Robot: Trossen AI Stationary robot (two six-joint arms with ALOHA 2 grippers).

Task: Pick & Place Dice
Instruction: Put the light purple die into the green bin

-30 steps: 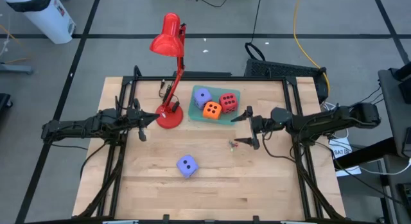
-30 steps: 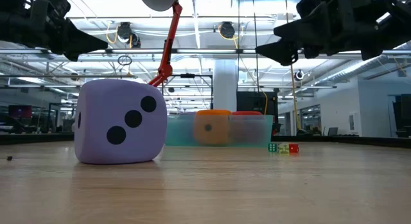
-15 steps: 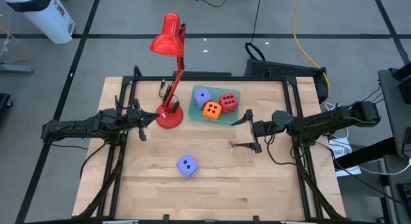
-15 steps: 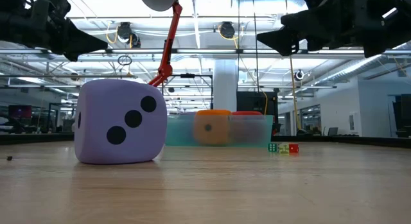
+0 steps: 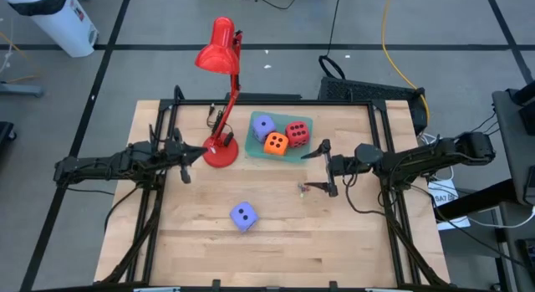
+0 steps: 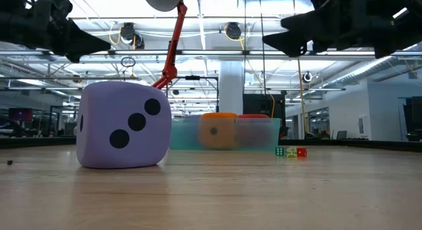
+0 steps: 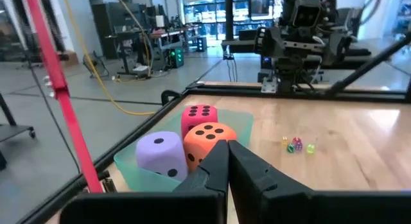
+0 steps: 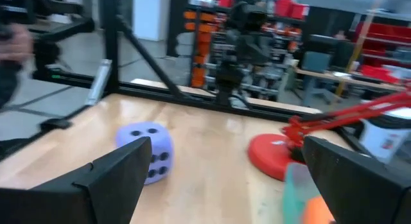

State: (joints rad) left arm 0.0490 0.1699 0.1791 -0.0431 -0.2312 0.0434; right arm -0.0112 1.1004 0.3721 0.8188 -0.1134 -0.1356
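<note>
Your right gripper (image 5: 325,167) hangs spread at right of centre; the loose lavender die (image 5: 243,215) lies well apart, lower left. Three dice sit in the tray (image 5: 306,122) above. Left gripper (image 5: 189,156), pressed together, waits left.

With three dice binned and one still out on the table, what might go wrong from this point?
1. The right claw hangs open beside the pale green tray, far from the loose lavender-blue soft die; swinging across, it might clip the tray.
2. The tiny coloured dice lie just under that claw and may scatter.
3. The left claw, shut, sits beside the red desk lamp, which it may nudge.
</note>
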